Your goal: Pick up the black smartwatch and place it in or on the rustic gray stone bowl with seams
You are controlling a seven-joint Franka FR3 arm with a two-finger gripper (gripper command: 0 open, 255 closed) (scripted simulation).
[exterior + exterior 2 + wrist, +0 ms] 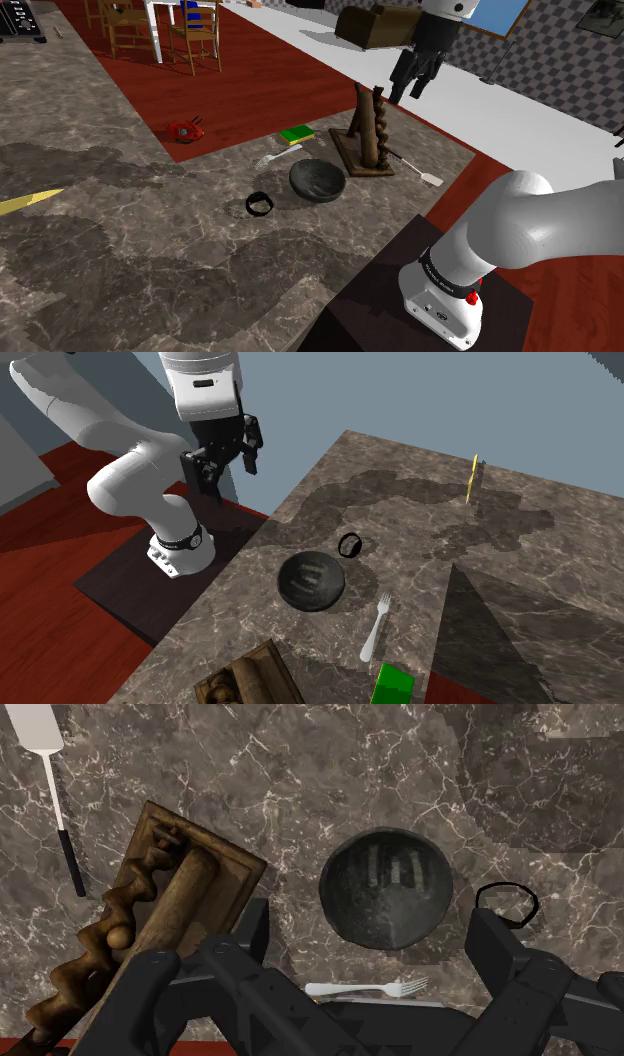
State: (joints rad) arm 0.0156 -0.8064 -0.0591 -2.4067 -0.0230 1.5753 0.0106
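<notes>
The black smartwatch [259, 205] lies as an open loop on the dark marble counter, a short way from the dark grey stone bowl [318, 180]. In the second exterior view the smartwatch [350, 544] sits just beyond the bowl [311, 580]. My gripper [410, 92] hangs high above the counter, over the bowl area, open and holding nothing. In the wrist view the bowl [386, 887] lies far below between the parted fingers [250, 969], and the smartwatch [506, 904] shows beside the other finger. The gripper [228, 472] is well above both objects.
A wooden spiral stand [368, 135] rises beside the bowl, with a white spatula [420, 172] behind it. A white fork [277, 157] and a green sponge [296, 134] lie nearby. A red object [186, 129] and a yellow item [25, 202] sit farther off.
</notes>
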